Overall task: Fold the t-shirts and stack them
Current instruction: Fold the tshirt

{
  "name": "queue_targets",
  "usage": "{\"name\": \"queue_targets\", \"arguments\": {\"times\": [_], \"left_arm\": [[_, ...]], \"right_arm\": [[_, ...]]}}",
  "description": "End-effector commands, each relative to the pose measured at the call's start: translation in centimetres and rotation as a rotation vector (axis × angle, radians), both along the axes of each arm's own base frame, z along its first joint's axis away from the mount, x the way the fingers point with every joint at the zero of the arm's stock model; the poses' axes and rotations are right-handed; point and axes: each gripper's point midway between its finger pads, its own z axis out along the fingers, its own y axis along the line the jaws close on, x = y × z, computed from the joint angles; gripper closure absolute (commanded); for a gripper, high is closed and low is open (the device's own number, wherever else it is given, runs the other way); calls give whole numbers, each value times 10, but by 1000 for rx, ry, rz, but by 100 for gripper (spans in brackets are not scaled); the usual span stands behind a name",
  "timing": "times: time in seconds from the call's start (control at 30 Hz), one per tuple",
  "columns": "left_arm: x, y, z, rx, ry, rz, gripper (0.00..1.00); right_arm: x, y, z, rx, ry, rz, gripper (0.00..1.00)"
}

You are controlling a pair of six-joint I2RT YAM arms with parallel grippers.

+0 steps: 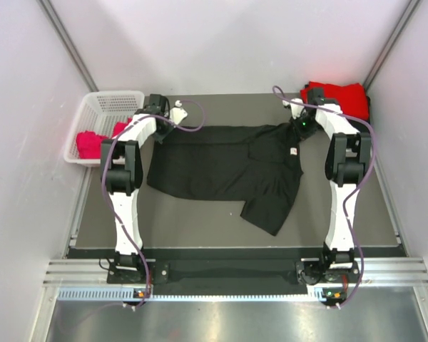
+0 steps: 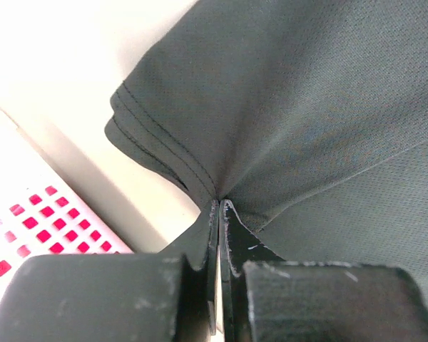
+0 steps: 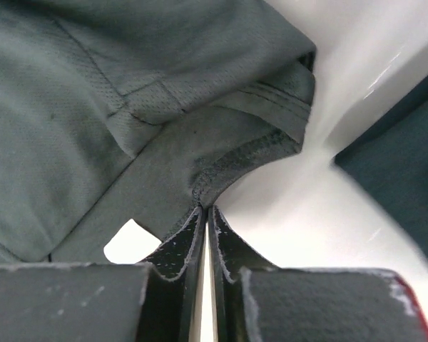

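At the far left of the table [image 1: 200,224] a white lattice basket [image 1: 108,105] is seen, with a pink-red t-shirt [image 1: 91,144] bunched in its near end. Just to the right of the basket, the left gripper [image 2: 219,204] is set low at the far-left corner of the black t-shirt [image 1: 214,164]. Its jaws are pressed fully together on a double-stitched edge of the cloth, which is gathered into creases that meet at the fingertips.

The black t-shirt is laid out on the middle of the table between the two arms. Its long axis runs left to right, with the straight bottom edge toward the left and the neck end toward the right. A small white tag [image 1: 294,150] is shown near that right end. From the right part a flap of cloth is turned out toward the near edge, at a slant. The far edge is stretched between the two grippers.

The right gripper [image 3: 205,209] is placed at the far-right corner of the same shirt. Its jaws are closed tight, and a seamed fold of the cloth is pinched at their tips.

Beyond it, in the far-right corner of the table, a red pile [image 1: 340,97] of folded cloth is seen, apart from the black shirt
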Motion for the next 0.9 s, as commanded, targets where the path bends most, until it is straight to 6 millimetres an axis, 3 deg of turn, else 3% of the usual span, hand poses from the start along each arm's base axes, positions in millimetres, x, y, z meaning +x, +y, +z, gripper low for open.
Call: {"name": "queue_targets", "arguments": {"times": [0.0, 0.1, 0.13, 0.23, 0.27, 0.3, 0.43, 0.53, 0.63, 0.7, 0.87], "left_arm": [[9, 6, 10, 17, -21, -3, 100], [10, 2, 19, -10, -21, 0, 99], [11, 1, 22, -17, -28, 4, 93], [18, -4, 49, -55, -90, 13, 80], [20, -5, 56, -64, -110, 19, 74], [24, -6, 69, -79, -145, 35, 72], [34, -21, 87, -174, -182, 37, 68], [43, -24, 80, -198, -173, 71, 68], [47, -22, 60, -219, -123, 125, 74], [49, -25, 44, -258, -77, 164, 80], [51, -32, 21, -377, -16, 227, 81]], "right_arm": [[28, -12, -3, -47, -58, -12, 95], [23, -11, 1, -44, -46, -4, 90], [21, -11, 3, -45, -41, 3, 84], [18, -10, 29, -36, -78, 5, 72], [18, -7, 46, -19, -107, 2, 71], [21, -6, 56, -10, -130, -1, 69], [33, 3, 94, 46, -217, -20, 67], [40, 15, 103, 121, -238, -21, 67], [45, 32, 98, 212, -217, -4, 68], [47, 39, 91, 256, -197, 6, 68], [48, 48, 72, 306, -150, -1, 66]]}}
